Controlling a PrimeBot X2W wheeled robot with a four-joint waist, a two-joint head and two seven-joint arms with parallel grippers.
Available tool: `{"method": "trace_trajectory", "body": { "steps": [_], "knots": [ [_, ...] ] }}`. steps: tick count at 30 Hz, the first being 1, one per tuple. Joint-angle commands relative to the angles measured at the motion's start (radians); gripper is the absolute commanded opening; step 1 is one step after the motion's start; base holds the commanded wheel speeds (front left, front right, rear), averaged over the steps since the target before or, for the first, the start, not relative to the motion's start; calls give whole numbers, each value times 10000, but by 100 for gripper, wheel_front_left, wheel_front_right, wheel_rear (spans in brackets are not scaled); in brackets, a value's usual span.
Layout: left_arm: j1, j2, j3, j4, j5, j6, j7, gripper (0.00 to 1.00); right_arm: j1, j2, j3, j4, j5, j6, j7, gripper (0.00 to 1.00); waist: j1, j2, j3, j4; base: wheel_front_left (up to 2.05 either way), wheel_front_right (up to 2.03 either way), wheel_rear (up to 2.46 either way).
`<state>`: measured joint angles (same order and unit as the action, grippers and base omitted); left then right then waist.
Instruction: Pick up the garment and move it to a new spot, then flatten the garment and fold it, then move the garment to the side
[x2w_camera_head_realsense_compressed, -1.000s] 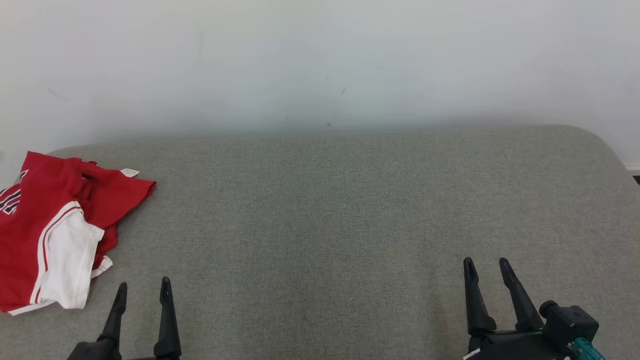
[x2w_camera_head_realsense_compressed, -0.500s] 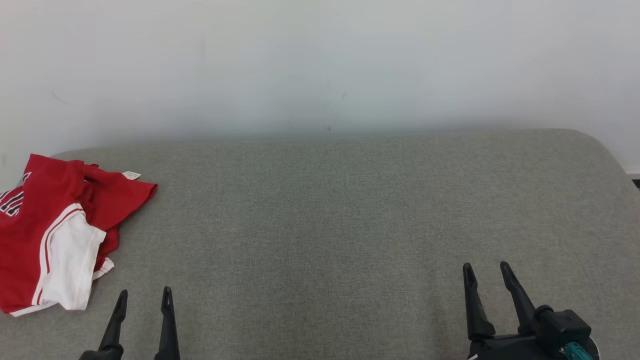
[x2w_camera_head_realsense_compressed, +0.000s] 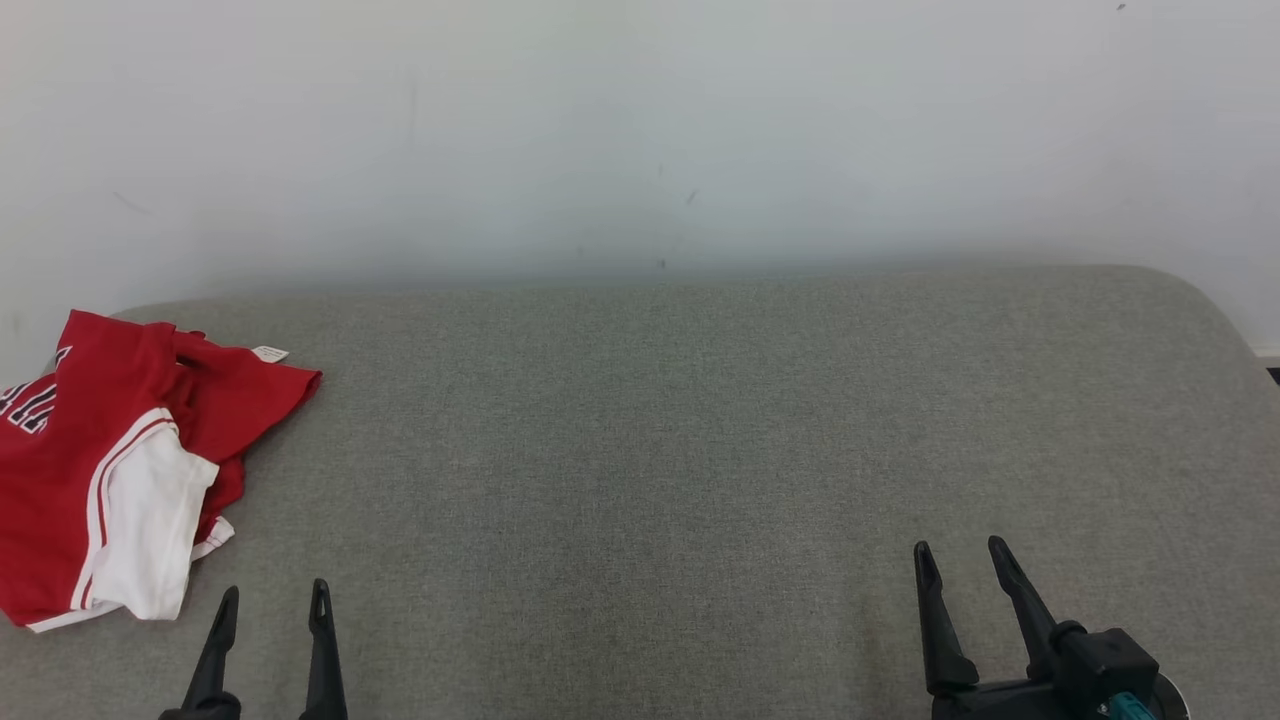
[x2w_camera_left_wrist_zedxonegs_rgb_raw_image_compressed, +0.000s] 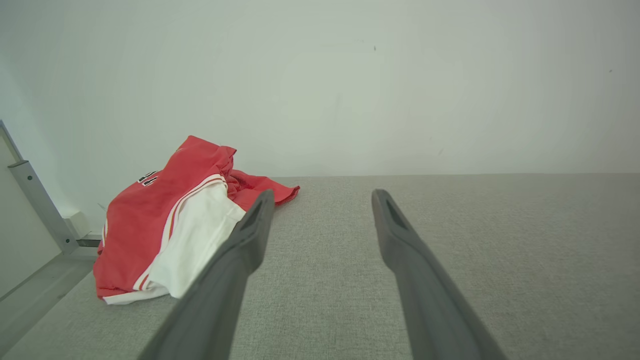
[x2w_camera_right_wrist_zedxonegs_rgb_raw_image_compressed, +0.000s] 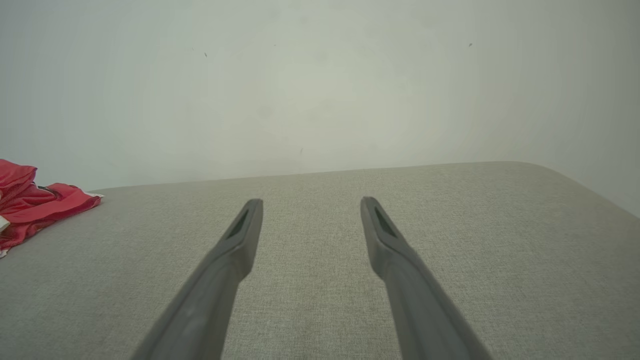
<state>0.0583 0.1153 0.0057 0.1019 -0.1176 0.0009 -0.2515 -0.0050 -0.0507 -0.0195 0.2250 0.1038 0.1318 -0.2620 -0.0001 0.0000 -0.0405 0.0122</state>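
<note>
The garment (x2w_camera_head_realsense_compressed: 110, 460) is a red jersey with white sleeves, lying bunched at the far left of the grey padded surface (x2w_camera_head_realsense_compressed: 640, 450). It also lies left of centre in the left wrist view (x2w_camera_left_wrist_zedxonegs_rgb_raw_image_compressed: 170, 225) and at the left edge in the right wrist view (x2w_camera_right_wrist_zedxonegs_rgb_raw_image_compressed: 35, 205). My left gripper (x2w_camera_head_realsense_compressed: 272, 597) is open near the front edge, just right of the garment and apart from it. My right gripper (x2w_camera_head_realsense_compressed: 958, 553) is open at the lower right with nothing between its fingers.
A plain white wall (x2w_camera_head_realsense_compressed: 640, 130) rises behind the padded surface. The surface's right corner (x2w_camera_head_realsense_compressed: 1190, 290) is rounded. A metal frame piece (x2w_camera_left_wrist_zedxonegs_rgb_raw_image_compressed: 35, 205) and a floor strip lie beyond the left edge in the left wrist view.
The head camera has tilted, so the scene sits slightly lower in the picture. Both grippers have kept about the same height and stay open. The garment lies as before.
</note>
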Motion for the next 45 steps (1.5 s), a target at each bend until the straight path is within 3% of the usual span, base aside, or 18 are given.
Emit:
{"method": "trace_trajectory", "body": {
  "steps": [1,14,45],
  "knots": [
    [102,39,37,-61,-56,67,53,100,-31,9,15,32,38,-21,-40,100,1,0,1,4,0,0,0],
    [179,106,-10,-416,-290,166,732,100,-98,9,-59,262,140,-21,1,100,1,0,12,29,0,0,0],
    [219,177,-94,-241,-637,419,915,100,-135,9,-35,353,366,-21,202,100,1,0,3,37,0,0,0]
  ]
}}
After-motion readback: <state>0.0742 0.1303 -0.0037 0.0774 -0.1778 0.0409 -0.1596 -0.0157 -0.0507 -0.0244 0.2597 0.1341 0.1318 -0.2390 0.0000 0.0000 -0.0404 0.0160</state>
